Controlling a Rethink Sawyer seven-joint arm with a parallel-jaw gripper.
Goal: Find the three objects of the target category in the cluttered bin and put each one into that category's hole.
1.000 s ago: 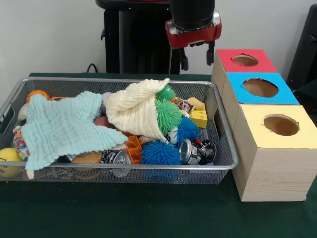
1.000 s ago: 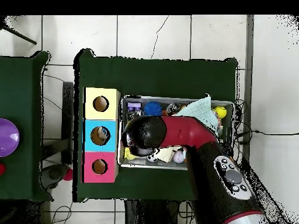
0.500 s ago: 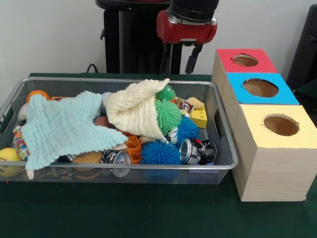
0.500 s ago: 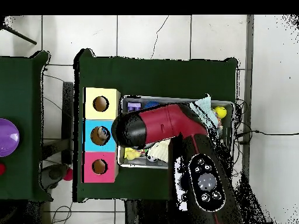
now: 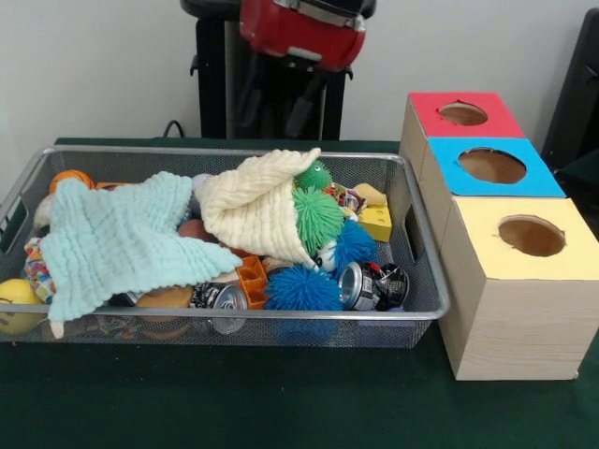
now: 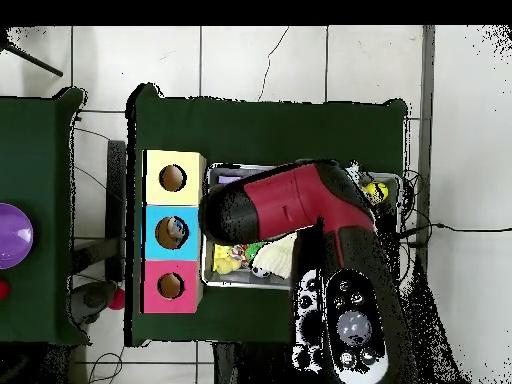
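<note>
Green cloth covers the table (image 5: pixel 281 402), and on it, from left to right, stand the silver wire-mesh bin (image 5: pixel 412 253) and the row of three wooden boxes with round holes. At the bin's nine o'clock a pale blue knitted cloth (image 5: pixel 122 243) drapes the clutter, with an orange ball (image 5: pixel 70 178) at ten o'clock and a yellow ball (image 5: pixel 17 304) at eight. Toward the middle a cream knitted cloth (image 5: pixel 253 206) folds over a green spiky rubber ball (image 5: pixel 318 215). At five o'clock lie a blue spiky rubber ball (image 5: pixel 301 290) and a crushed silver drink can (image 5: pixel 360 283); a yellow foam block (image 5: pixel 376 223) sits at three o'clock.

Half a second ago my red wrist hung nearer the boxes; it has since swung left and now stands above the bin's far rim. My claw (image 5: pixel 276 98) hangs in the air, its two dark fingers (image 5: pixel 304 103) spread apart, empty and touching nothing.

Right of the bin come the yellow-topped box (image 5: pixel 529 267) nearest, the blue-topped box (image 5: pixel 491 168), then the red-topped box (image 5: pixel 463 114).
</note>
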